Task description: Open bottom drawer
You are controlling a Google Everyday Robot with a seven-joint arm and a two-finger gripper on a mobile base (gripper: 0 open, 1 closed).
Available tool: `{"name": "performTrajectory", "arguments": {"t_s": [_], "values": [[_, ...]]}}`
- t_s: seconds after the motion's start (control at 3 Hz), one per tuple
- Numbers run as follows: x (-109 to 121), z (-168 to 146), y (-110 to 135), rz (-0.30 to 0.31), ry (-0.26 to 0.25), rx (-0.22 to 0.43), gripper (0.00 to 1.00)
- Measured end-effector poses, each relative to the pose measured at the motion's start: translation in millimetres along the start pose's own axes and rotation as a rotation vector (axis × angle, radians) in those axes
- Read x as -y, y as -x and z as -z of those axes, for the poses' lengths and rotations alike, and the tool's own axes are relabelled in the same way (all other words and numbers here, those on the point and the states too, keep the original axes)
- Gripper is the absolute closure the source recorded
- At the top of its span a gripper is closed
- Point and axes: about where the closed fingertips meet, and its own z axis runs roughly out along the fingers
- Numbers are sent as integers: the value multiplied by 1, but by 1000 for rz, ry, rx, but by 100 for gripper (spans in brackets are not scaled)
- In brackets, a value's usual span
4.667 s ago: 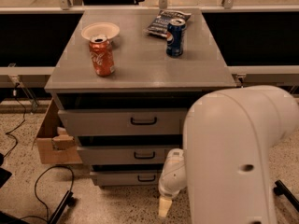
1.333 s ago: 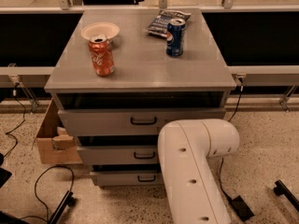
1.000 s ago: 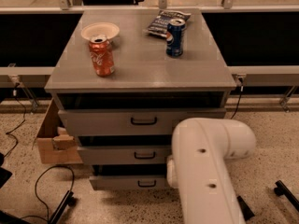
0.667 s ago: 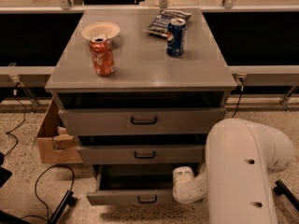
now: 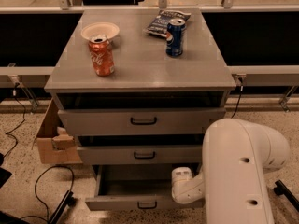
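I judge the job nearly done: the bottom drawer point(image 5: 126, 202) stands pulled well out, grey inside showing, my gripper point(image 5: 180, 183) low at its right end (clamped or loose, I can't tell).

A bulky, glossy white arm point(image 5: 238, 171) with two small dark holes narrows to its white gripper point(image 5: 181, 177) over the bottom drawer point(image 5: 117, 202).
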Motion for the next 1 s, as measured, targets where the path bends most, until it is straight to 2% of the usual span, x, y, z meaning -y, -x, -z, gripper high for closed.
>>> {"name": "performTrajectory", "arguments": {"t_s": [0.67,1.0], "values": [[-2,-1,-1,0,3,-1,11],[-2,-2,-1,0,4,-2,0]]}}
